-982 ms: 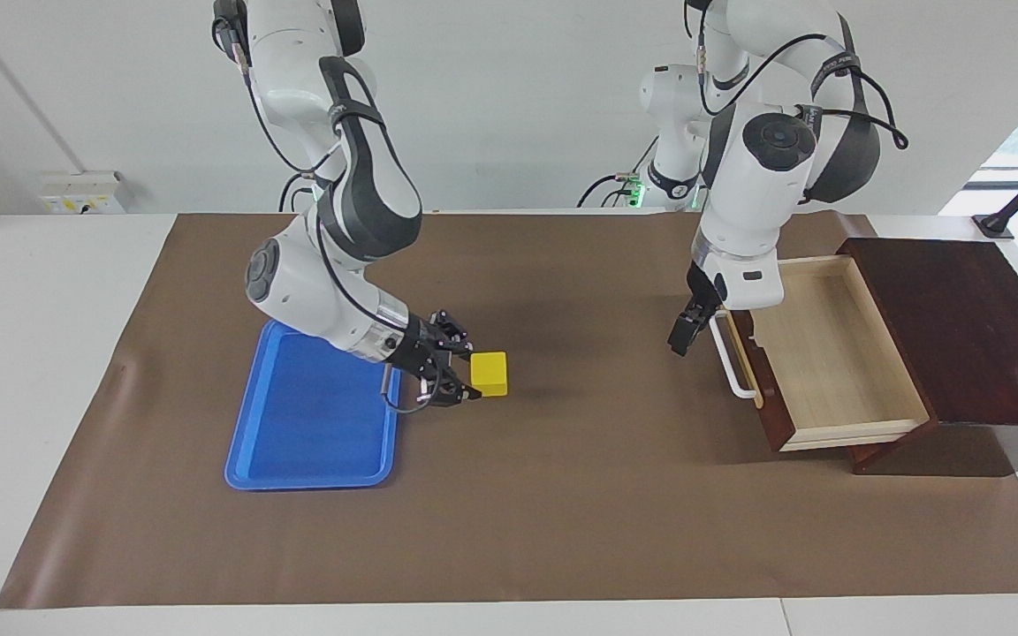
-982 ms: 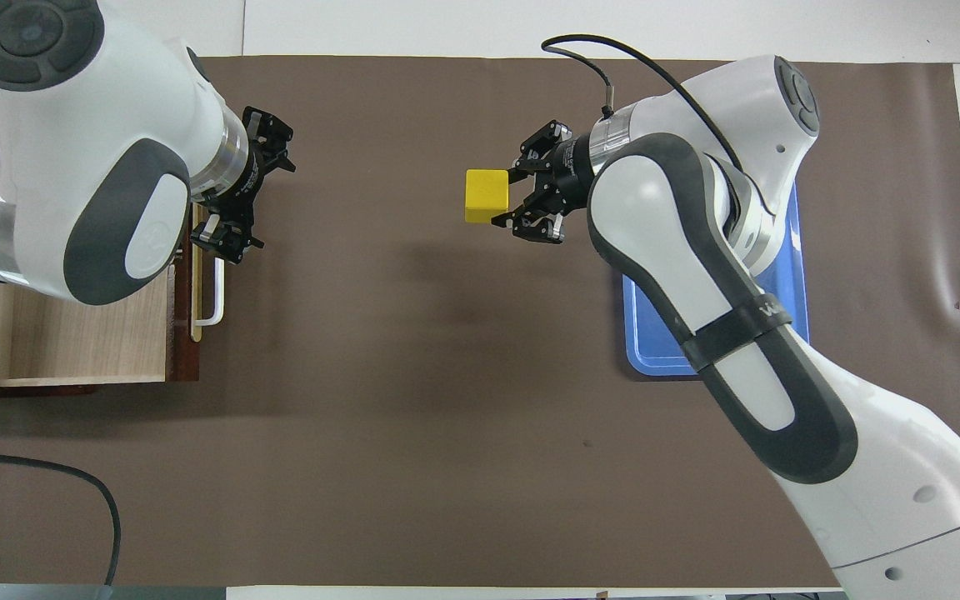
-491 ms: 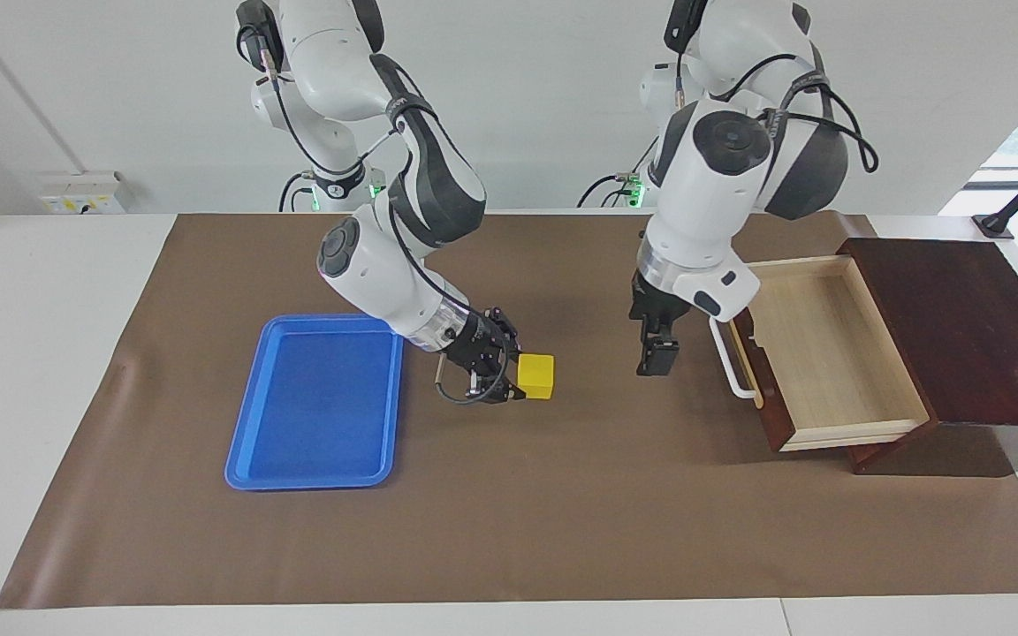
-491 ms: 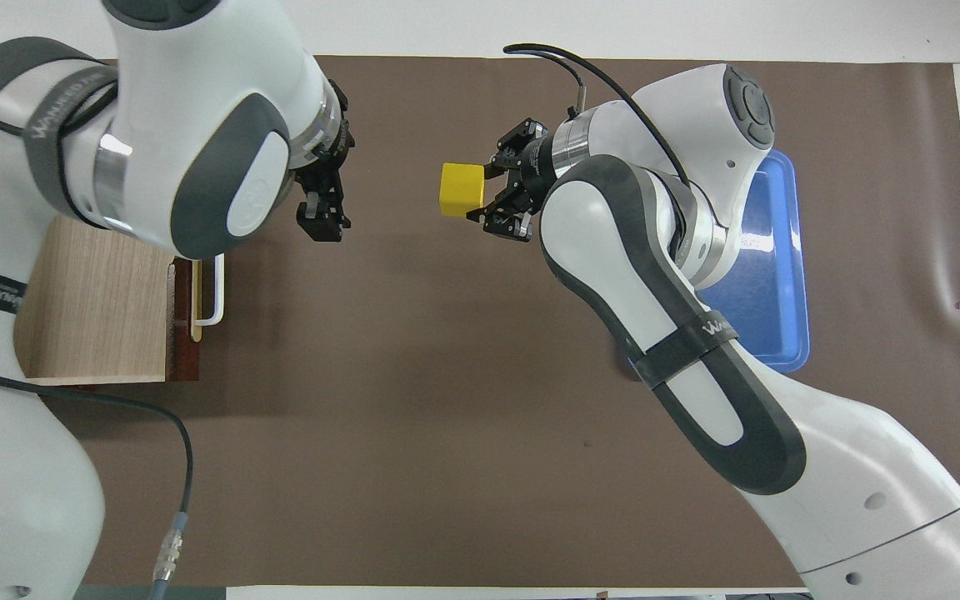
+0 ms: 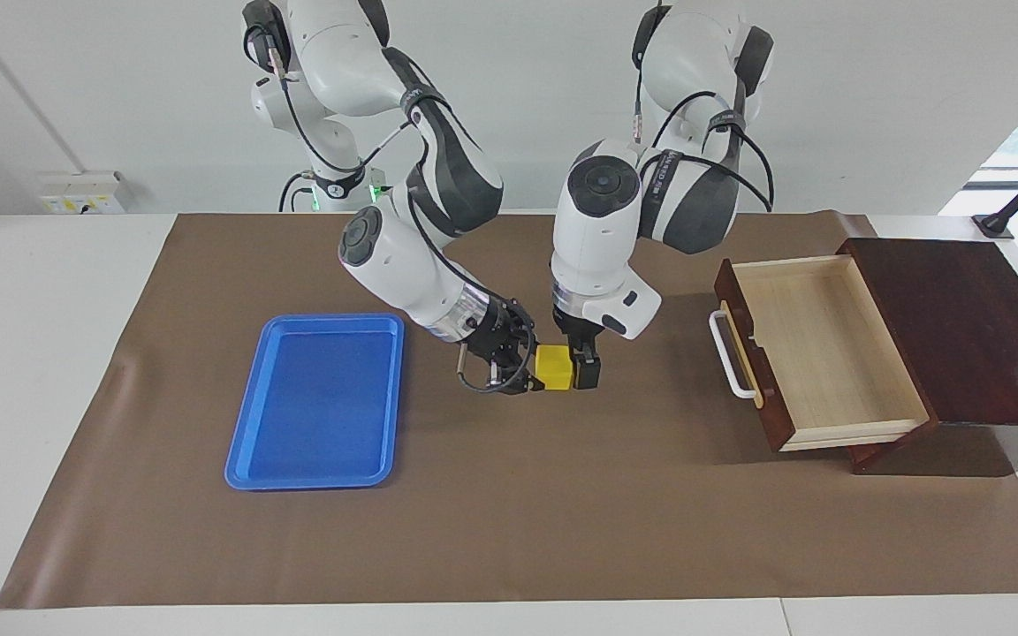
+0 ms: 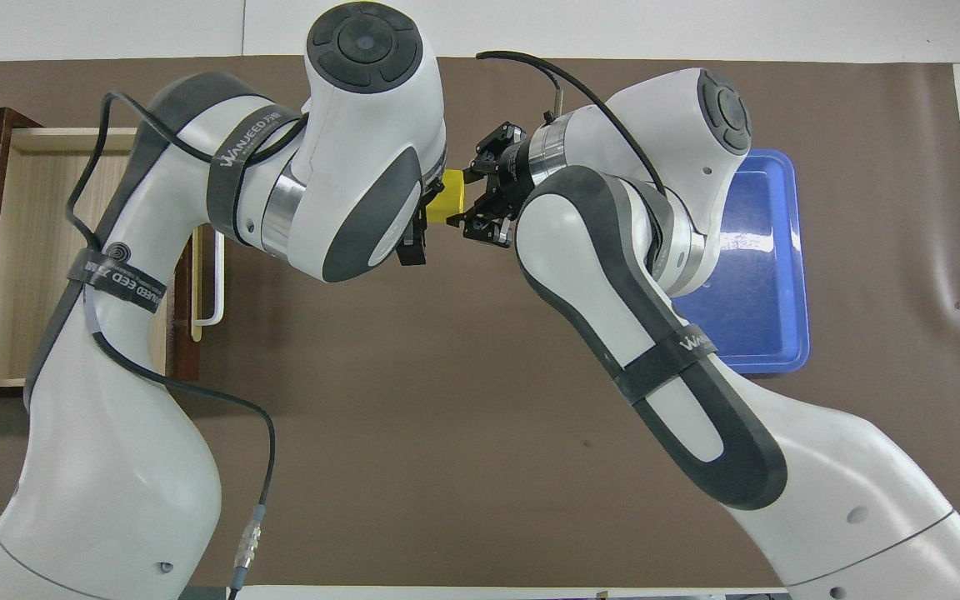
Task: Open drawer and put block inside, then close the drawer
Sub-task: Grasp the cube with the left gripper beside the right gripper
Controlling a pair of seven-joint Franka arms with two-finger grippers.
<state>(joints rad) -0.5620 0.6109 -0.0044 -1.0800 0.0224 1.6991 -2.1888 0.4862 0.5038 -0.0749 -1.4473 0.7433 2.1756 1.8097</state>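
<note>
Gripping small yellow cube block (image 5: 553, 367) in clenched right gripper (image 5: 522, 371) mid-table, left gripper (image 5: 586, 371) spread beside it, wooden drawer (image 5: 818, 353) pulled open.

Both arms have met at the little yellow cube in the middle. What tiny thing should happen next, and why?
Probably the left claw should close on the block. It stands open right beside the block, which the right claw holds above the mat, and the drawer already stands open at the left arm's end, so a handover looks due.
</note>
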